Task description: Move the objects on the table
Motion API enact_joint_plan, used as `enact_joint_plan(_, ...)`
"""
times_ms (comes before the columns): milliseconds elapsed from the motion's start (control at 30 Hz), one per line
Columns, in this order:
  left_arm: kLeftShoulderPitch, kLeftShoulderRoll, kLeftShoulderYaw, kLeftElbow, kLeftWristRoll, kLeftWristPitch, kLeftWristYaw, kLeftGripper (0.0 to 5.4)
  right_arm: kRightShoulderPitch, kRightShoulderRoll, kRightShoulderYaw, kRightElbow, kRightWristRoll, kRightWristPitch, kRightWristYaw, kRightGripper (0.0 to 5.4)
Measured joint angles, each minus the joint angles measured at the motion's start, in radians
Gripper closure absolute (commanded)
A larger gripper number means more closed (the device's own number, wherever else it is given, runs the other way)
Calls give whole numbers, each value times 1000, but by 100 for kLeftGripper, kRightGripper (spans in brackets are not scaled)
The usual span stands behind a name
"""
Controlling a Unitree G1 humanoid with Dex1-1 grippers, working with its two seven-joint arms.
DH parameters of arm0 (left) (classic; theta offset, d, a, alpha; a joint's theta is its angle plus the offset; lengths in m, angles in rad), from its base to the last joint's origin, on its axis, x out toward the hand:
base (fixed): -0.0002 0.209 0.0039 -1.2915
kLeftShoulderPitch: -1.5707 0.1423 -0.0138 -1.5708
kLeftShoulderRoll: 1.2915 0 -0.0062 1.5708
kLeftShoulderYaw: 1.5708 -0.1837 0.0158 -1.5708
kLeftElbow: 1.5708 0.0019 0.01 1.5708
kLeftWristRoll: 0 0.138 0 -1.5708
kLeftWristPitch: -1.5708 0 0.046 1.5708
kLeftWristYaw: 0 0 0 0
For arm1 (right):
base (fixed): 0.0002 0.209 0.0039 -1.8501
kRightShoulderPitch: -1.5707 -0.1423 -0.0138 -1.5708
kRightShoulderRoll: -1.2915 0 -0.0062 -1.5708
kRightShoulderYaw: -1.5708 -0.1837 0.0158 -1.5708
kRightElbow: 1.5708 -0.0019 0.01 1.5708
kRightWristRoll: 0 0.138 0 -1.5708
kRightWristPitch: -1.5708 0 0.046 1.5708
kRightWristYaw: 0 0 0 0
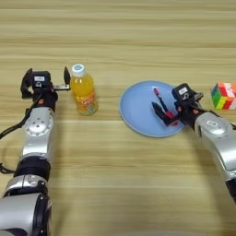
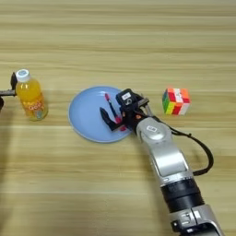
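At the left, the left gripper is raised above the table with its black fingers spread wide, and holds nothing. The orange-juice bottle stands upright just to its right, beside the nearer fingertip; whether the two touch cannot be told. The bottle lies outside the gap rather than within it, so a grasp would seem to need the hand to shift right. Further right lies a blue plate, and on its right half the thin red-and-black pen, its long axis running from the far side of the plate toward the near right rim. The right gripper is over that near end, its fingers parted and set about the pen's lower end, seemingly in contact; a firm clamp cannot be confirmed. This arm is plainly the nearer one to the pen. The puzzle cube rests on the wood right of the plate, apart from both grippers.
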Motion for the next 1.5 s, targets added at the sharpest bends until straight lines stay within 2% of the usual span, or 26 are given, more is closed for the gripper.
enact_joint_plan(167, 1, 0, 0, -1, 0, 0, 0, 0, -3, 5, -2, 36, 4, 24, 7, 4)
enact_joint_plan(367, 5, 0, -1, -7, 0, 0, 0, 0, -20, 34, -20, 51, 65, 86, 46, 4)
enact_joint_plan(600, 10, -1, -1, -20, 0, 2, 0, 0, -24, 39, -20, 63, 74, 110, 60, 4)
enact_joint_plan(733, 13, -1, -2, -25, 0, 5, 0, 0, -28, 53, -22, 69, 105, 147, 78, 4)
enact_joint_plan(1100, 17, -3, -2, -35, 0, 8, 0, 0, -59, 55, -21, 134, 104, 122, 81, 4)
enact_joint_plan(1500, 21, -6, -2, -40, 0, 9, 4, 0, -69, 54, -31, 151, 110, 126, 85, 116)
